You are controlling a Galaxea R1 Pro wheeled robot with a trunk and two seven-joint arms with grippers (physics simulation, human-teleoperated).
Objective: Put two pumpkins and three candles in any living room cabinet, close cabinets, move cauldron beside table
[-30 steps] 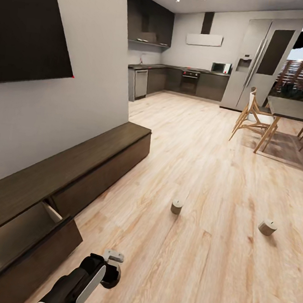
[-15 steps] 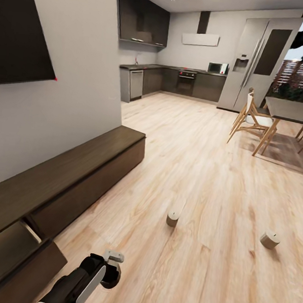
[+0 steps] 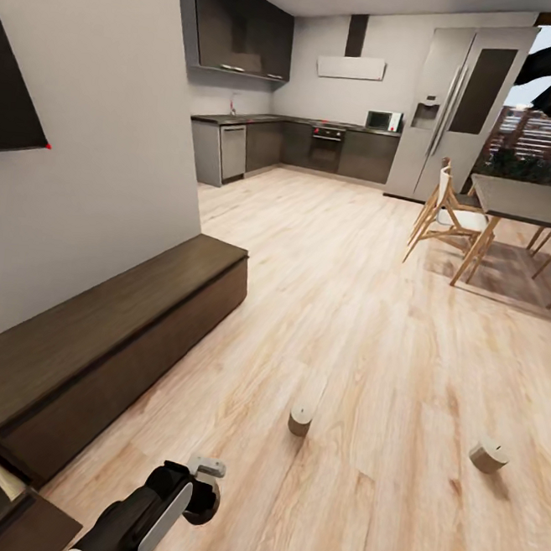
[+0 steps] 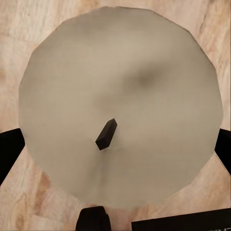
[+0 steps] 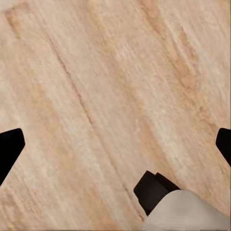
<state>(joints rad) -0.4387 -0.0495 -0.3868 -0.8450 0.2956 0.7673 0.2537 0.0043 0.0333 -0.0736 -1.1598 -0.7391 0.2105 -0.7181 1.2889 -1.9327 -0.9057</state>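
A candle (image 4: 120,106) is clamped between the left gripper (image 4: 115,144) fingertips: light, rigid, waxy-slick, best held mid-side. The right gripper (image 5: 115,144) is spread, empty.

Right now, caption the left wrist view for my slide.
Left gripper holding a tan candle seen from above, dark wick near centre, over light wooden floor.
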